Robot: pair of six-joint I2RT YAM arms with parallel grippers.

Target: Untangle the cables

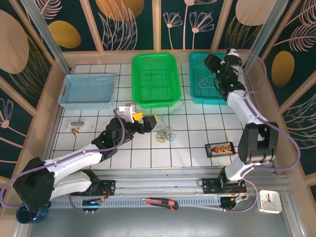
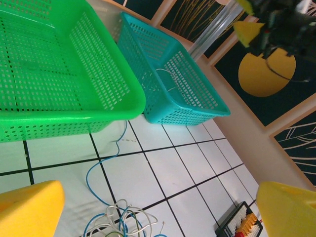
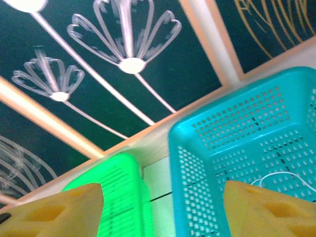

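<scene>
The step in hand, as I judge it, is to draw a single strand out of the tangle of cables (image 1: 165,134). It lies on the tiled surface (image 1: 192,153) just in front of my left jaws and a little short of the green basket (image 1: 154,79). To do it well I should bring the left jaws down over one loop at the edge of the knot, not its middle. The blue cable (image 2: 105,163), which trails away toward the green basket, looks the easiest to follow. I would lift it slowly so the rest slides off instead of tightening. If the whole heap rises with it, my other arm may have to pin the heap down. My left jaws are spread wide, and in the left wrist view the yellow fingertips (image 2: 30,207) stand either side of the tangle, touching nothing. My right jaws hang over the teal basket (image 3: 197,148), their fingertips (image 3: 266,210) well apart with nothing between them. A white cable (image 3: 291,178) lies in the basket beneath, clear of them so far as I can tell.
</scene>
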